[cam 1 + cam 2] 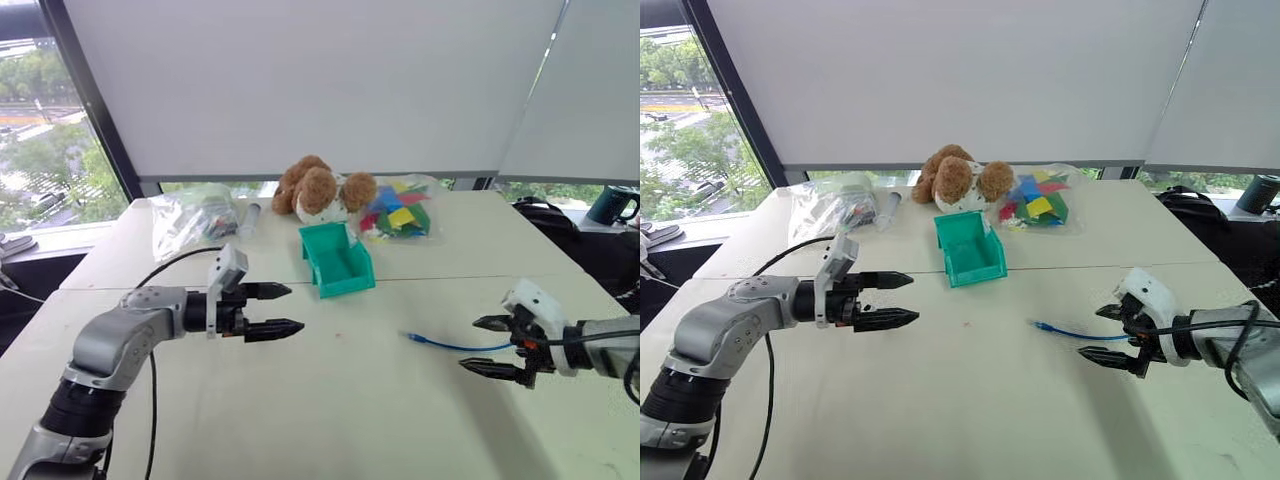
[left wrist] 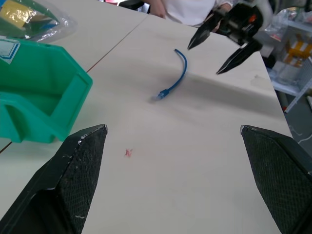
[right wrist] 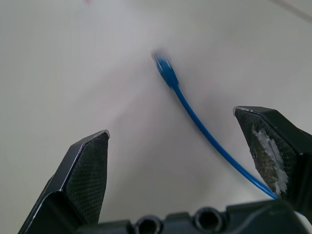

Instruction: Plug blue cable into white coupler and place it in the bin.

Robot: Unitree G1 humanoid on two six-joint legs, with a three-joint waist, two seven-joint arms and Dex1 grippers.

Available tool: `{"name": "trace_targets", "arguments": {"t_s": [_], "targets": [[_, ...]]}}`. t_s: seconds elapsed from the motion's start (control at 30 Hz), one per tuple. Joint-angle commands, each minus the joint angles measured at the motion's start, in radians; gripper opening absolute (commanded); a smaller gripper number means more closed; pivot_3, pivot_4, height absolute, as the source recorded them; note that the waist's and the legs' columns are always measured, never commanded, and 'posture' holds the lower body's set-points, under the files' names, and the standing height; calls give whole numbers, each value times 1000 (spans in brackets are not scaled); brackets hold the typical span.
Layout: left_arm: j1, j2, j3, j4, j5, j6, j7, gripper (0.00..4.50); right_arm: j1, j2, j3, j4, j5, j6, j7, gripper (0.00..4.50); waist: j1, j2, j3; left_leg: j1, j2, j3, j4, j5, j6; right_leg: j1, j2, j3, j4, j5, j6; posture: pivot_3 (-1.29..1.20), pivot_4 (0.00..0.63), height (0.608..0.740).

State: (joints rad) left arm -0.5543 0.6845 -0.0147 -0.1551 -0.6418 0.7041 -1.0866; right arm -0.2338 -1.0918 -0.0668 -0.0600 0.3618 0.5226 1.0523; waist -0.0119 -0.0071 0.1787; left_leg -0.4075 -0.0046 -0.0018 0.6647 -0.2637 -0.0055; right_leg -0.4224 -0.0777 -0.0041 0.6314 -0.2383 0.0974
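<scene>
A: Two pincers, both spread wide and empty. The right pincer [image 1: 492,346] hangs at the near right of the bench [image 1: 330,400], the blue cable [image 1: 455,346] lying between its fingers.
B: And the left pincer [image 1: 285,309]?
A: Left, above the bench. The bin [image 1: 337,260] sits farther back, before a stuffed toy [image 1: 320,188]

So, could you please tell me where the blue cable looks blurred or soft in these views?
Right wrist view: the blue cable has a smeared plug tip, while the cord nearer the jaws is crisper. Left wrist view: the cable's plug end is slightly soft. Left eye view: thin but readable on the table.
</scene>
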Motion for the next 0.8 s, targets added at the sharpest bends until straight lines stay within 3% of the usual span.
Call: {"name": "trace_targets", "arguments": {"t_s": [0.03,0.37,0.5,0.7,0.8], "targets": [[-24,2,20,-18,-10,-8,-3,4500,-106,41,84,176,-76,-120,82,4465,-2,0,0,0,0,0,0,0,0,0,0,0,0,0,0,0,150,740],[7,28,44,-53,-20,8,5,4500,-320,170,209,570,-208,-287,215,4465,1,0,0,0,0,0,0,0,0,0,0,0,0,0,0,0,150,740],[19,31,47,-65,-19,11,13,4500,-334,183,221,623,-235,-317,250,3238,1,0,0,0,0,0,1,0,0,0,0,0,1,0,0,0,150,740],[20,30,50,-69,-18,13,22,4500,-342,192,219,617,-249,-338,270,51,1,0,0,0,0,0,1,0,0,0,0,0,1,1,1,0,150,740],[16,30,52,-63,-15,10,23,4500,-340,198,226,554,-260,-342,265,51,0,0,0,0,0,0,1,0,0,0,0,0,1,1,1,0,150,740]]}}
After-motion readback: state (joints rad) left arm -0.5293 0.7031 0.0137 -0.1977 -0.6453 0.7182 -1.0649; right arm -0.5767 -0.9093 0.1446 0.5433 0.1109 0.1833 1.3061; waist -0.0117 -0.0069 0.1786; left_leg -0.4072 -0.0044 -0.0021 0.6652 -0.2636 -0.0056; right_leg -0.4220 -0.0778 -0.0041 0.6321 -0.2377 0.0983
